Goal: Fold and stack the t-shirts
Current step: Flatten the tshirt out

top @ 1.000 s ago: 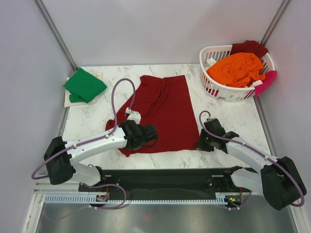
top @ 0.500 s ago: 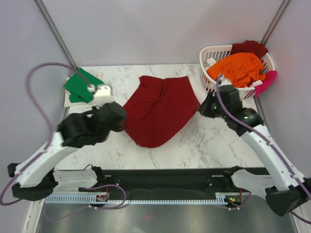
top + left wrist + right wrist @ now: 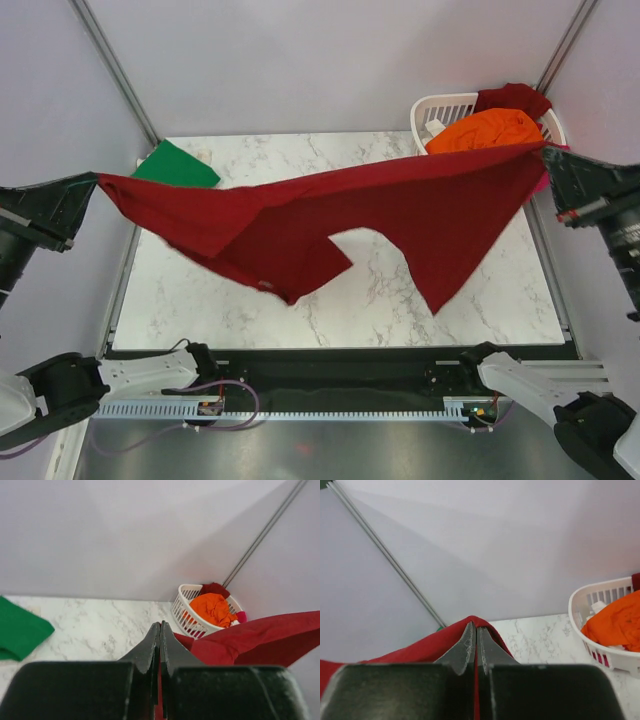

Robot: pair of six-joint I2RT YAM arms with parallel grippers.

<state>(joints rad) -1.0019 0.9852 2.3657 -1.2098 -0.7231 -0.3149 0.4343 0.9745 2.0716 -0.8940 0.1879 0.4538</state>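
The large dark red t-shirt (image 3: pixel 330 215) hangs stretched in the air across the table, held at both ends. My left gripper (image 3: pixel 95 183) is shut on its left corner, raised high at the left edge; red cloth (image 3: pixel 250 642) shows between the jaws in the left wrist view. My right gripper (image 3: pixel 545 158) is shut on its right corner, raised high at the right edge; the cloth (image 3: pixel 420 647) wraps its tips. A folded bright green t-shirt (image 3: pixel 178 165) lies at the table's back left. Orange (image 3: pixel 480 132), dark red (image 3: pixel 512 97) and pink shirts sit in the basket.
The white slotted laundry basket (image 3: pixel 432 112) stands at the back right corner, partly behind the stretched shirt. The marble tabletop (image 3: pixel 370 290) lies under the hanging shirt. Grey walls and metal posts close in the sides.
Both arms rose and swung outward, lifting the dark red shirt off the table and pulling it taut between them. Earlier it lay bunched on the marble.
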